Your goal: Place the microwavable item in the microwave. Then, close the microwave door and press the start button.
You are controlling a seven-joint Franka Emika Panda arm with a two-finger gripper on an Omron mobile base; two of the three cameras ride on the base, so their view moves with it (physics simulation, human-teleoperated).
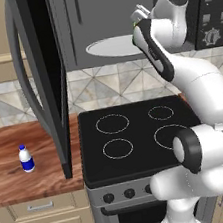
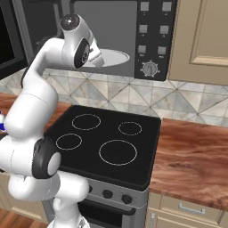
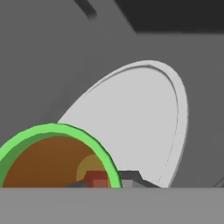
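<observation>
1. Claw (image 3: pixel 124 179) is squeezed tight on the green cup (image 3: pixel 57 157). Its dark tip shows at the bottom of the hand view, right against the cup's rim.
2. On the far left, a small white bottle (image 1: pixel 25 159) with a blue label stands upright on the wooden counter (image 1: pixel 21 172). It is well apart from the claw.
3. Next comes the microwave door (image 1: pixel 46 83). It is swung wide open and sticks out over the counter.
4. Past the door is the microwave (image 1: pixel 71 28). The white arm reaches up into its open mouth.
5. Inside lies the round white turntable (image 3: pixel 140 118). The cup's bright green rim sits at the near edge of it, with brown stuff inside the cup.
6. Below the microwave is the black stove top (image 1: pixel 137 135) with four ring marks.
7. On the right side of the microwave is the control panel (image 2: pixel 153 40) with a round knob (image 2: pixel 150 68).
</observation>
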